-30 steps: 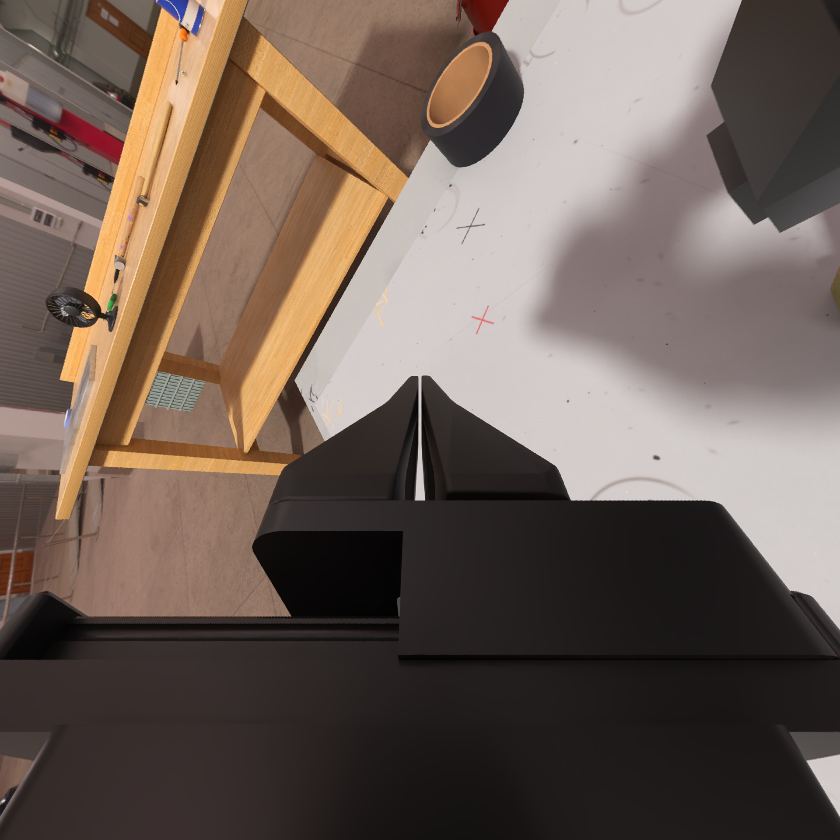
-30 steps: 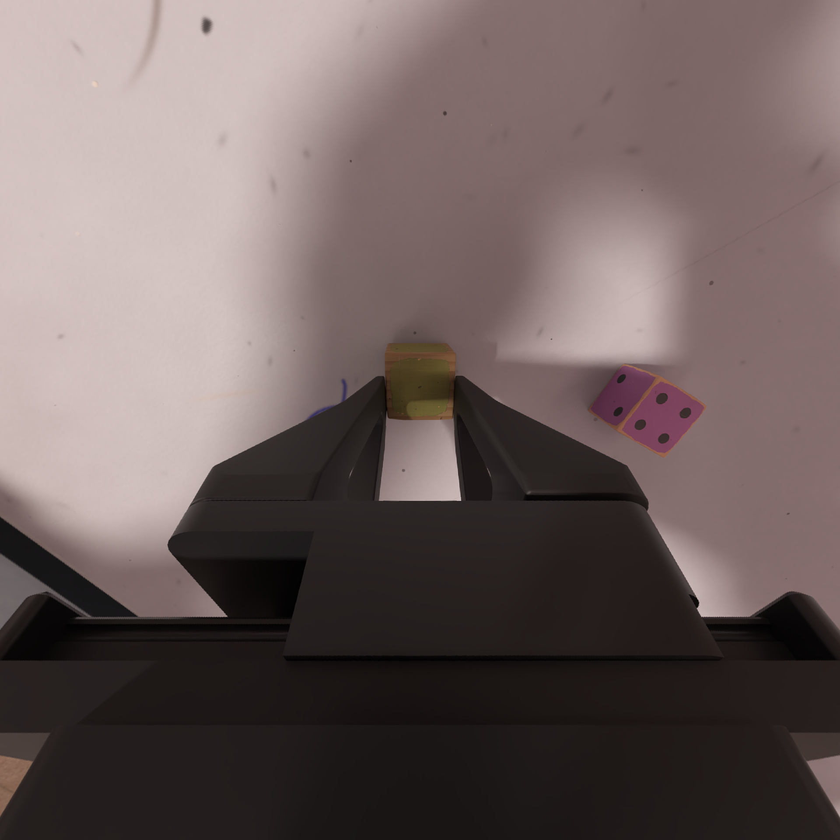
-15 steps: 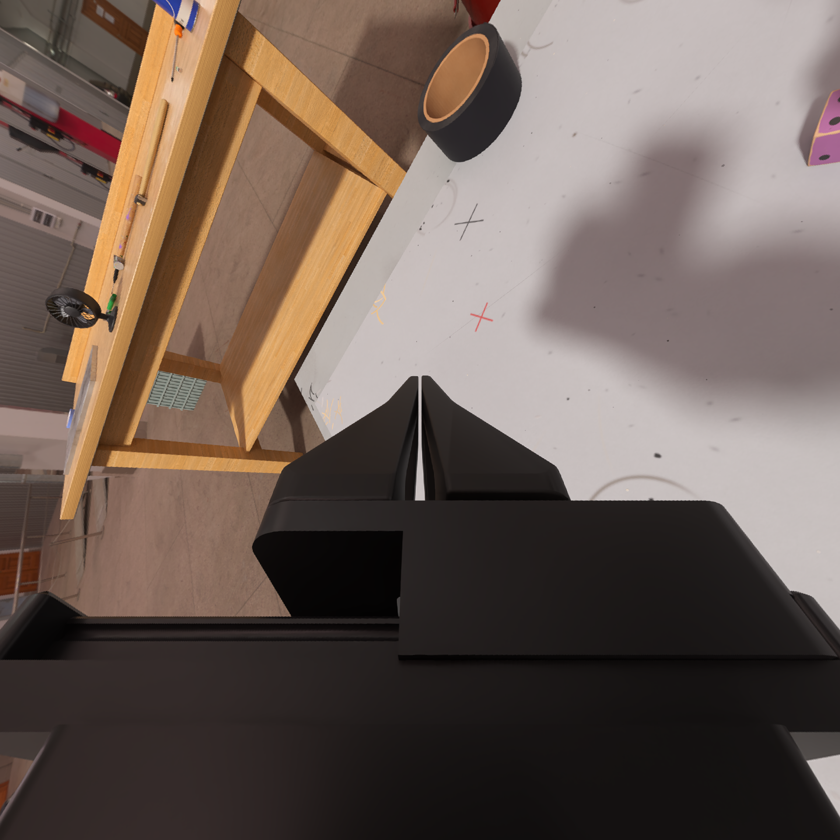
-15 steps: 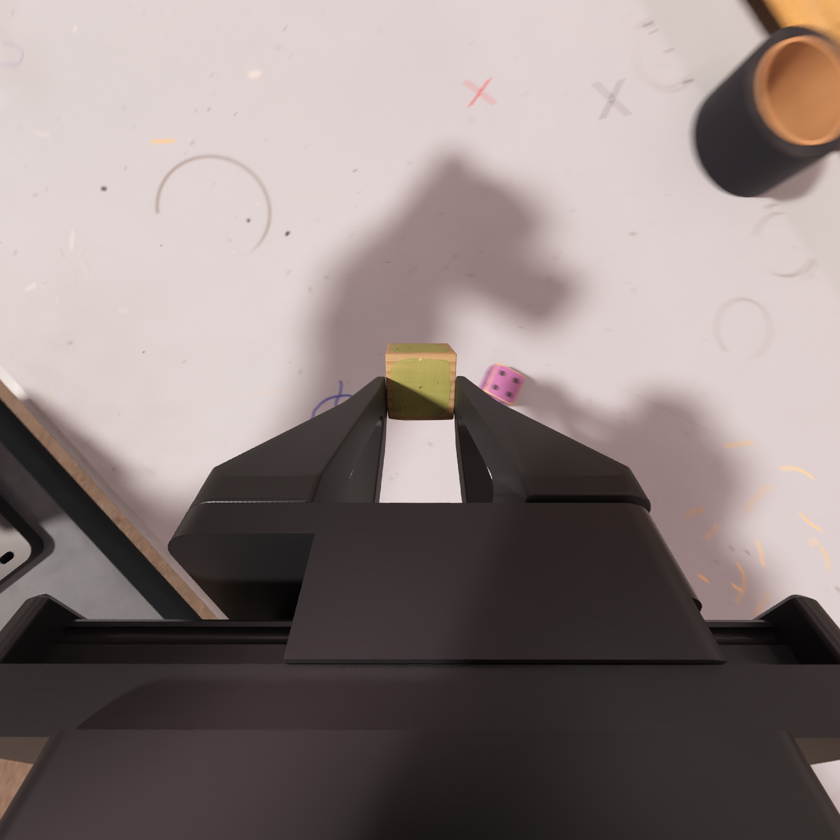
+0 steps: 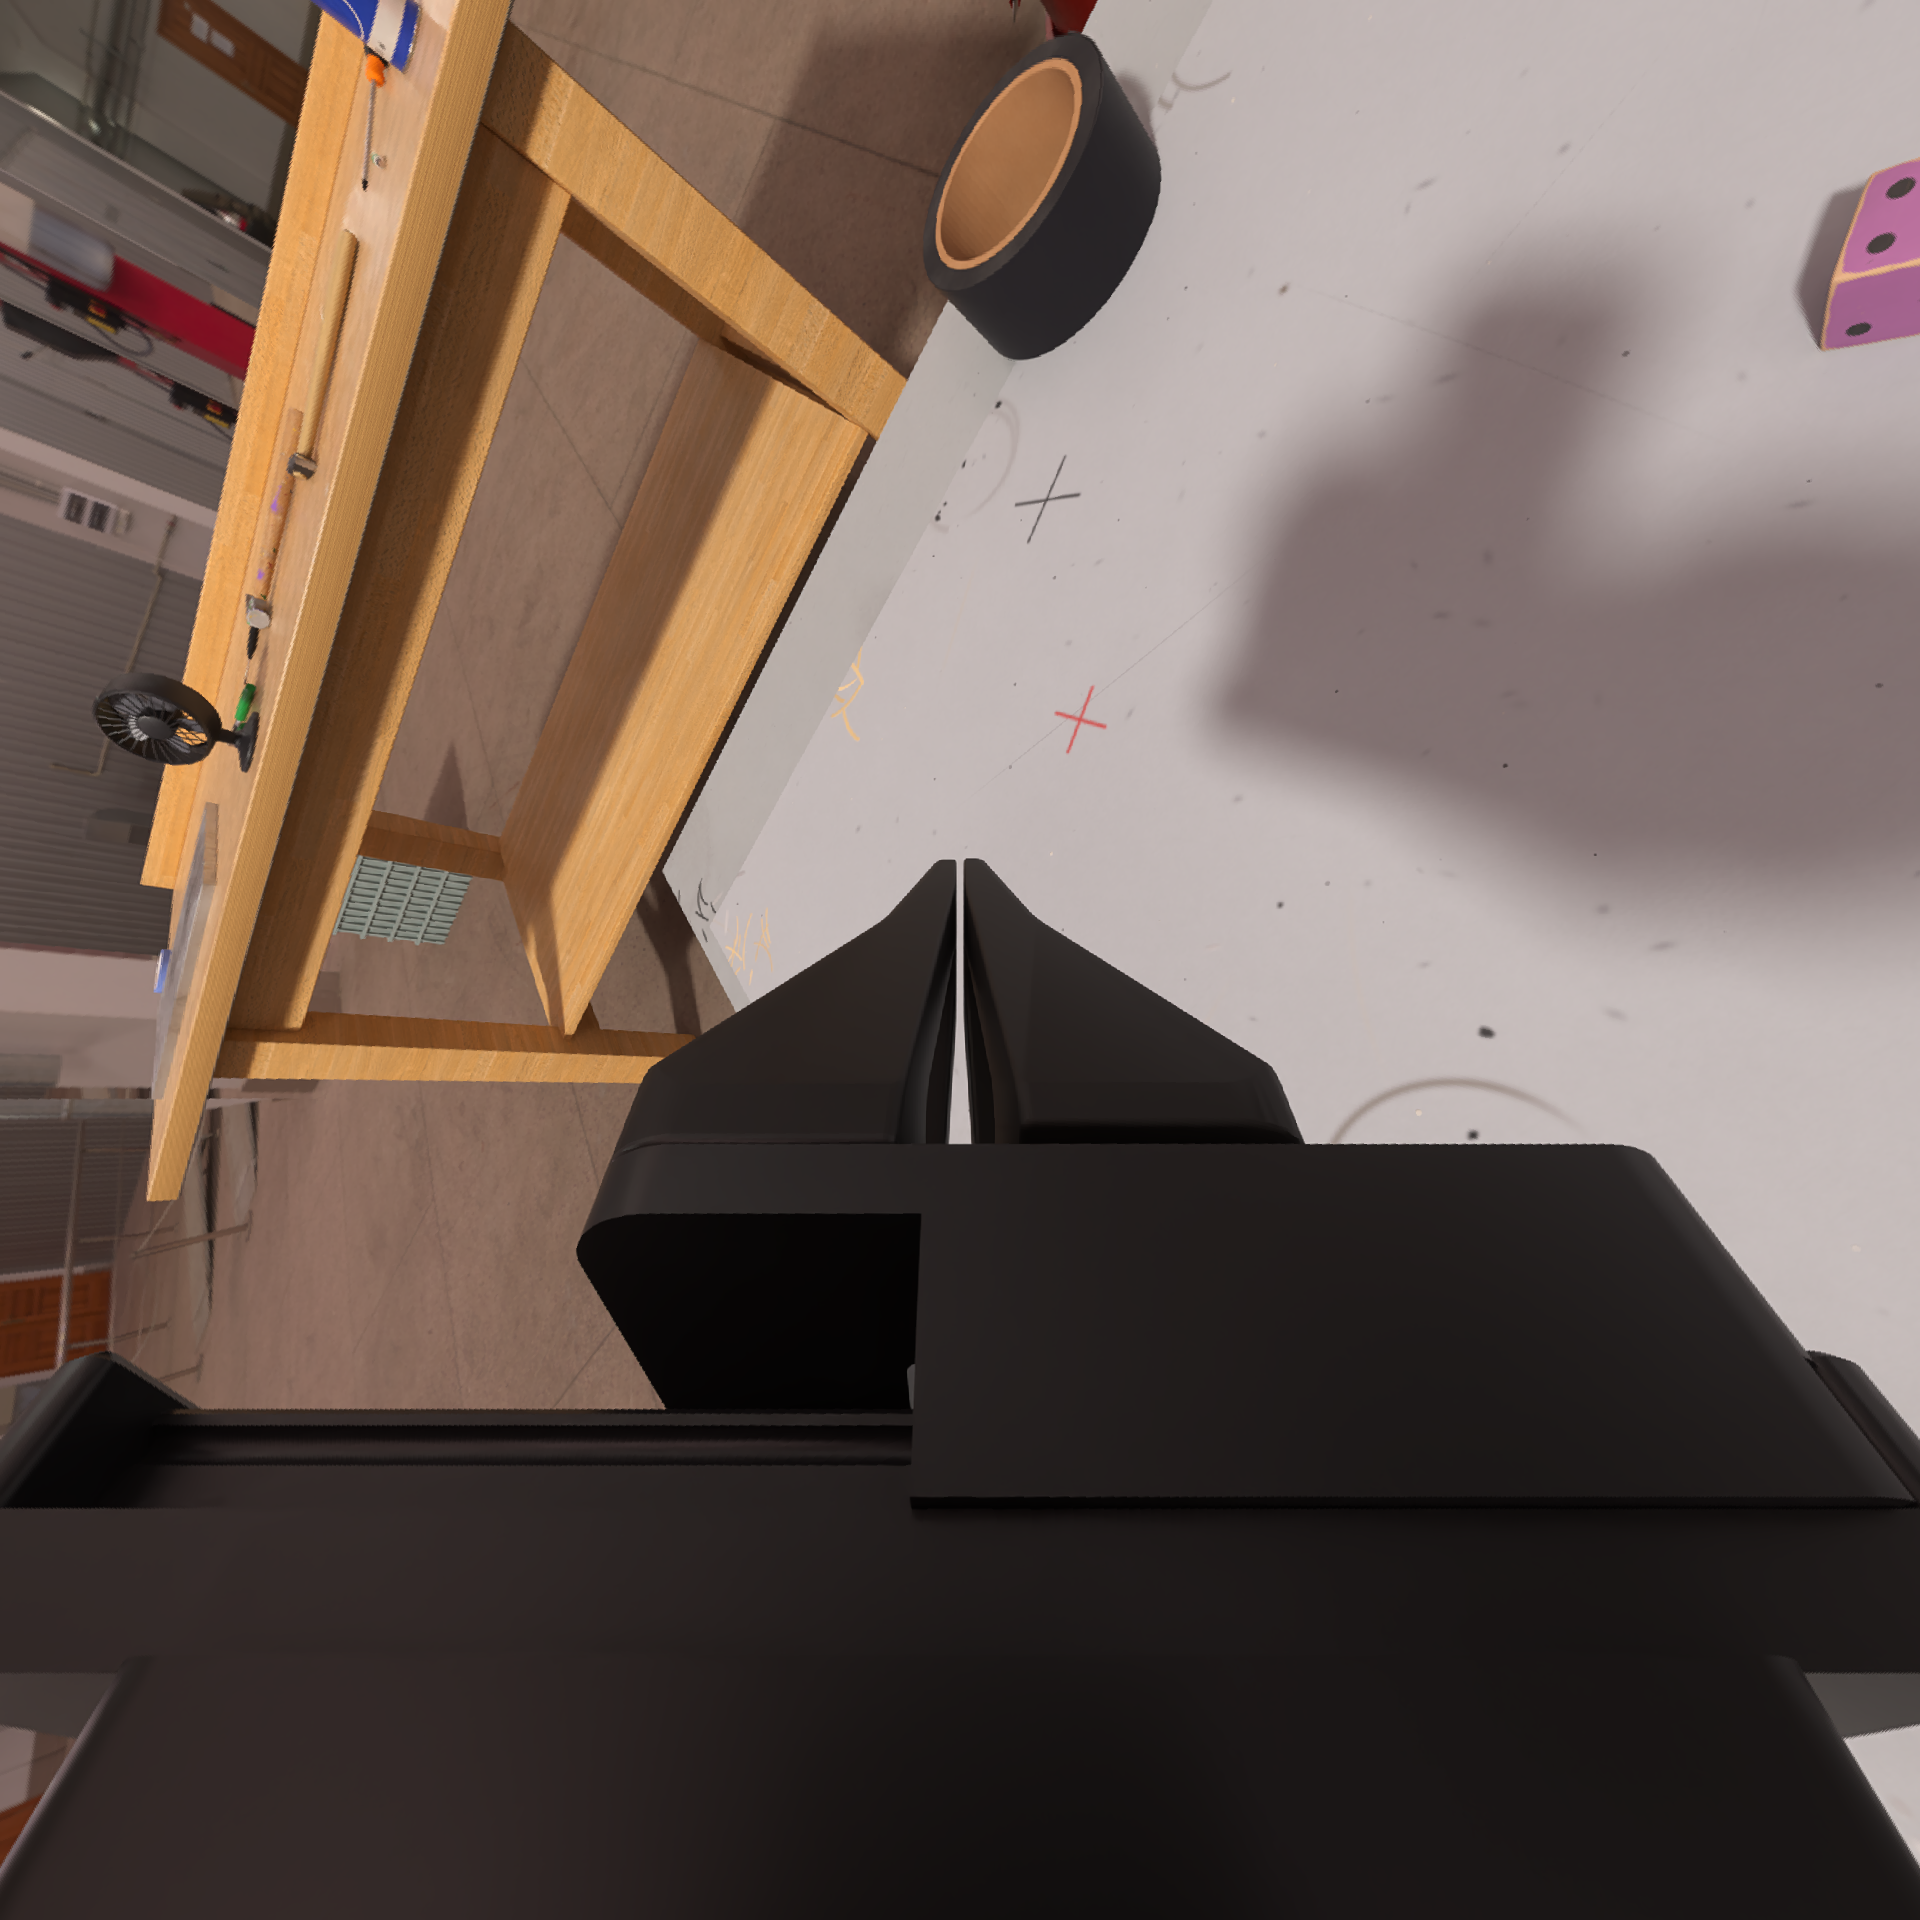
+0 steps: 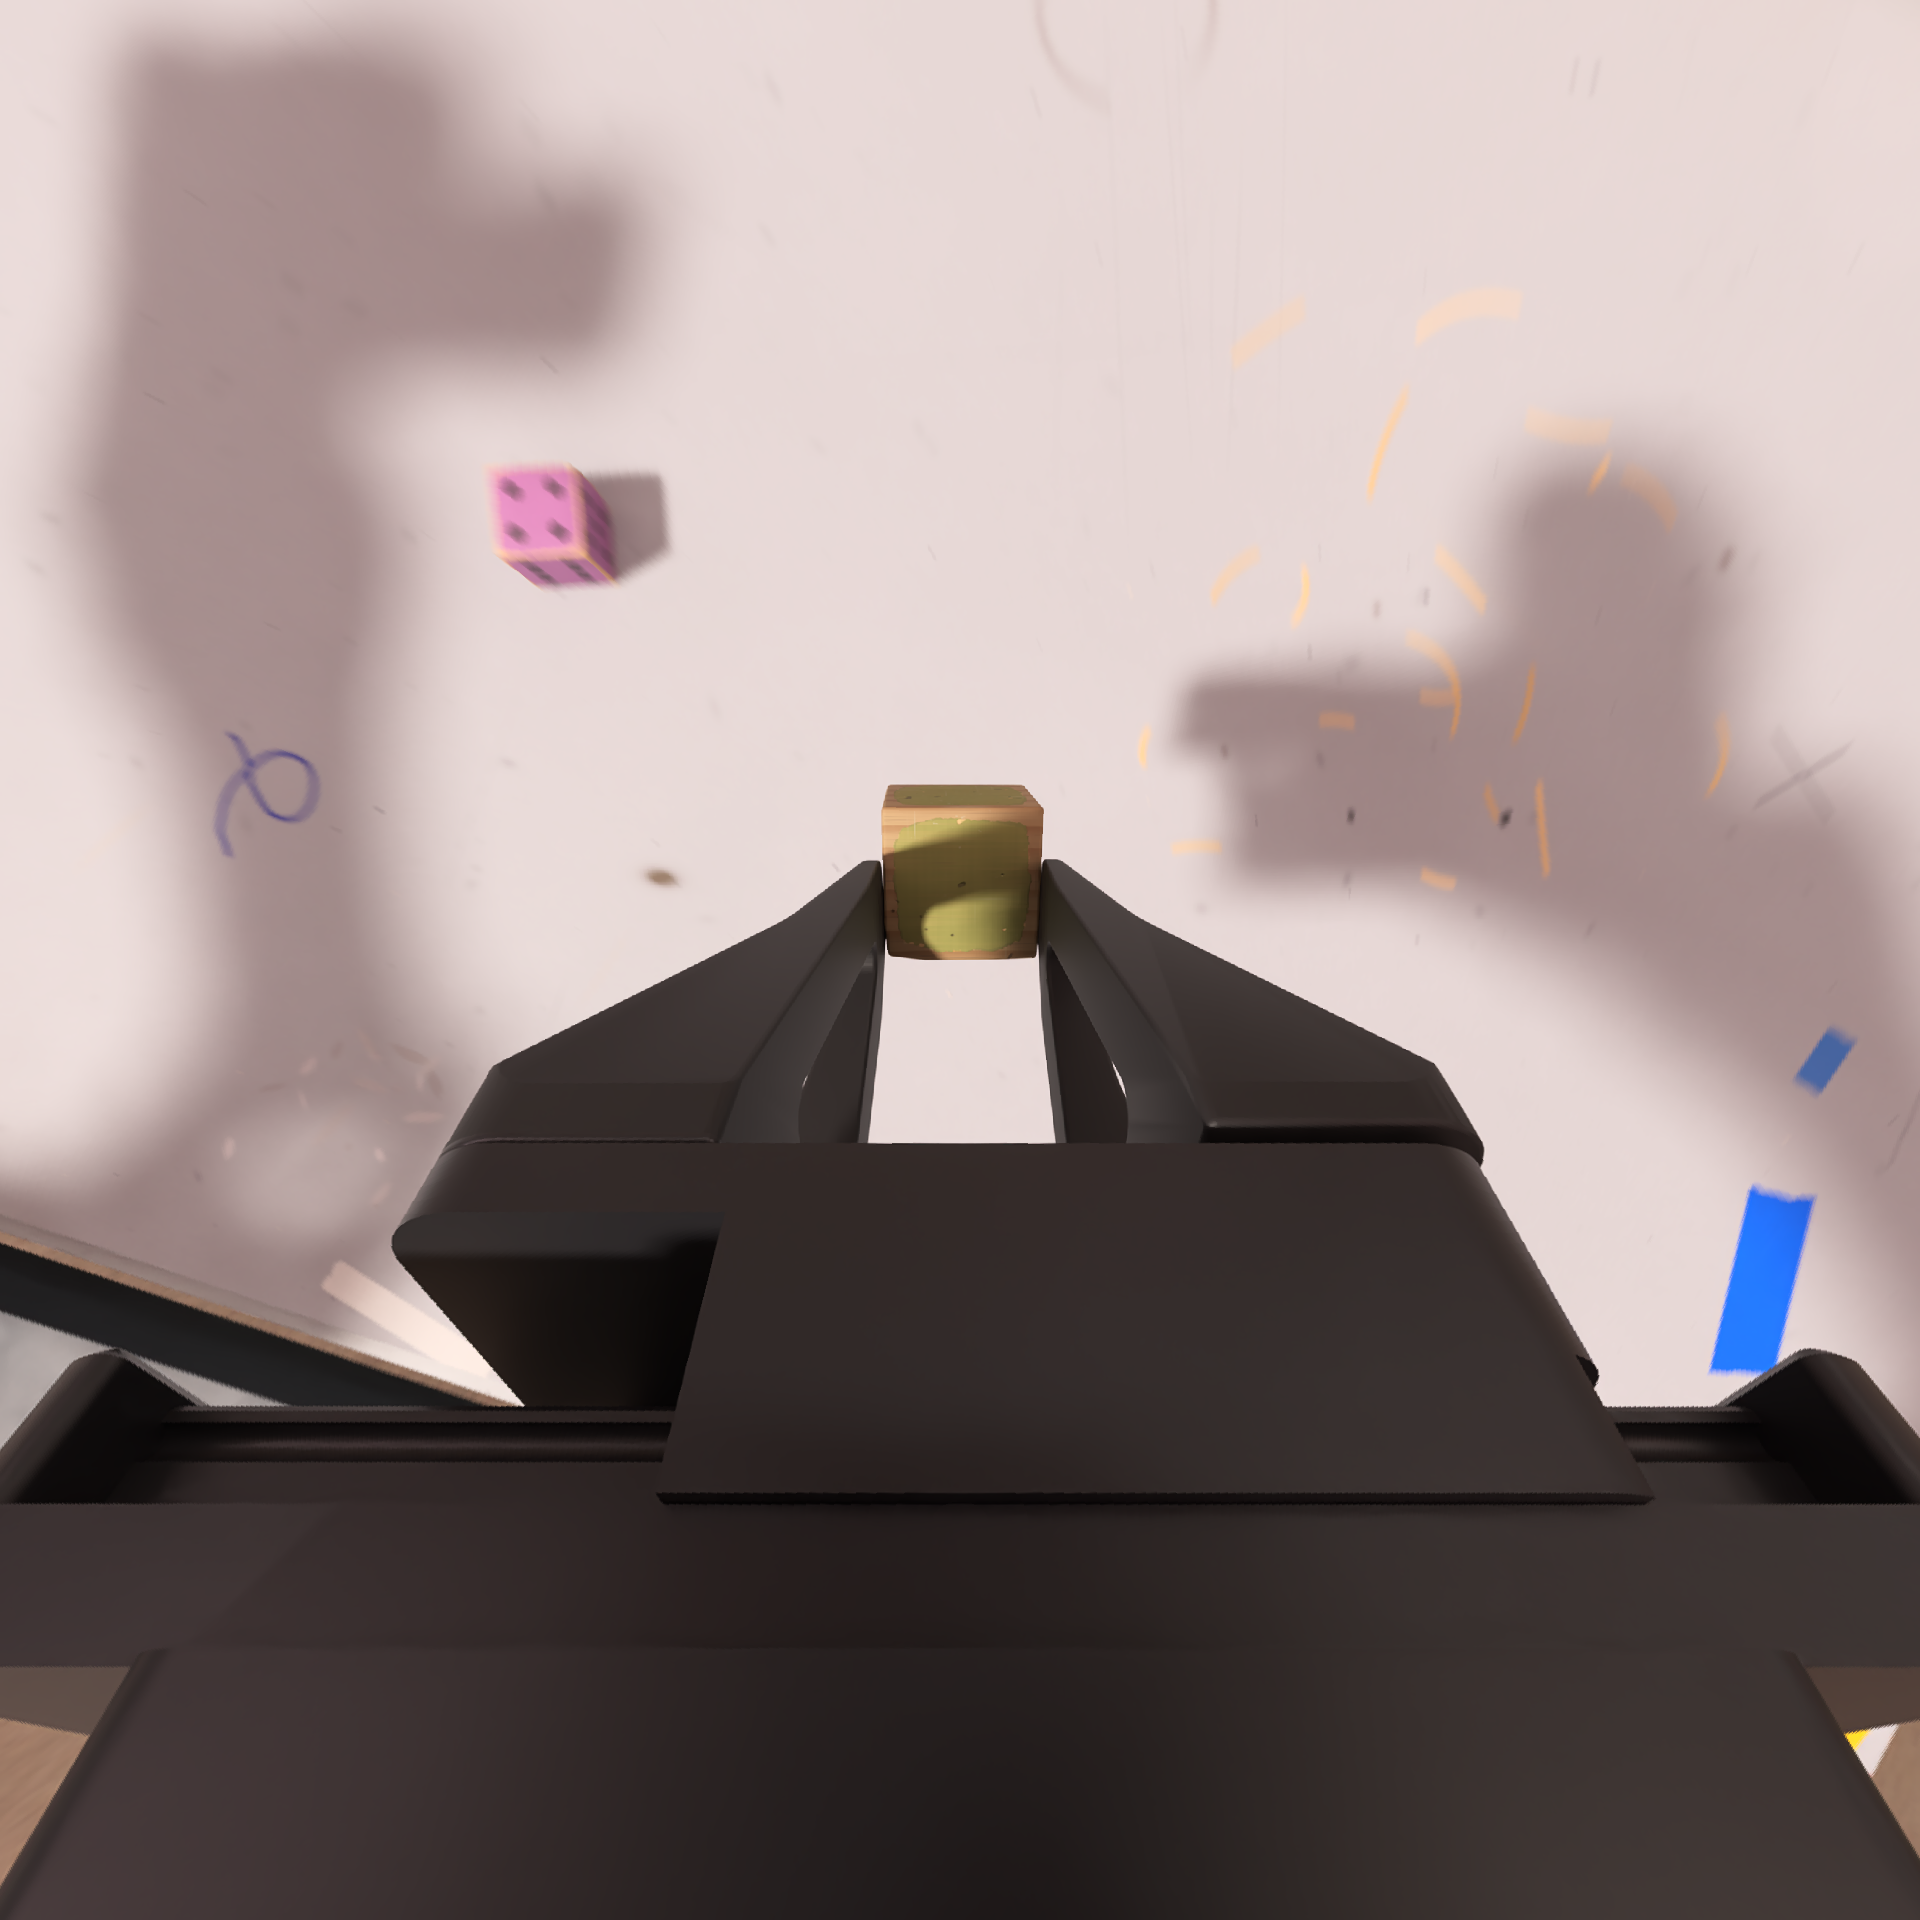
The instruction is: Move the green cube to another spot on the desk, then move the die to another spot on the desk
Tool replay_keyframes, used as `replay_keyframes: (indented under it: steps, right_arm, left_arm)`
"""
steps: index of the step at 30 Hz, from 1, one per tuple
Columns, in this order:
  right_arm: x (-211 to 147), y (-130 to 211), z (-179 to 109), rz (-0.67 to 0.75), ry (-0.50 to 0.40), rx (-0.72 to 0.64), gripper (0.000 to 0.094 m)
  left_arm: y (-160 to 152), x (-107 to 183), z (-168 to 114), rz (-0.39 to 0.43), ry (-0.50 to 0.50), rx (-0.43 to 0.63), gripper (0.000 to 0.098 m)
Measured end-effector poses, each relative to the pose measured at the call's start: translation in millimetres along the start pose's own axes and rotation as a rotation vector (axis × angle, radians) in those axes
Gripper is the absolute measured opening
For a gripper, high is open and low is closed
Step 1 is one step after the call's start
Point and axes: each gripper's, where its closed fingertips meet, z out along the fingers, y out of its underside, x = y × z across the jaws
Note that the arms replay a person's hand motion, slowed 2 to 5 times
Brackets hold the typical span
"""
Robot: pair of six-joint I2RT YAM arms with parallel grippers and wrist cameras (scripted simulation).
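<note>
My right gripper [image 6: 962, 883] is shut on the green cube [image 6: 962, 871], a wooden block with green faces, and holds it high above the white desk [image 6: 935, 416]. The pink die [image 6: 551, 523] with black dots lies on the desk below, up and to the left of the cube in the right wrist view. The die also shows at the upper right edge of the left wrist view [image 5: 1870, 260]. My left gripper [image 5: 958, 883] is shut and empty, well above the desk near its left edge.
A black tape roll [image 5: 1039, 197] with a brown core lies near the desk's edge. A wooden workbench [image 5: 416, 520] stands beyond the desk. Blue tape strips [image 6: 1761, 1294] lie at the right. A dark-edged board [image 6: 208, 1330] sits at lower left.
My right gripper has lifted the green cube off the desk and carried it away from the die; the die now lies farther off to the left. The left gripper has stayed still.
</note>
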Motion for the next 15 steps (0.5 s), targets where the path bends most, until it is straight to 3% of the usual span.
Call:
replay_keyframes:
  steps: [7, 15]
  right_arm:
    - [45.2, 61.8, 41.4, 0.153, -0.014, -0.25, 0.0251]
    - [54.1, 97.1, 65.2, 0.188, -0.063, -0.378, 0.0251]
  left_arm:
    - [0.9, 2.0, 0.3, 0.003, 0.005, -0.005, 0.0011]
    - [1.4, 2.1, 0.3, 0.002, 0.006, -0.007, 0.0011]
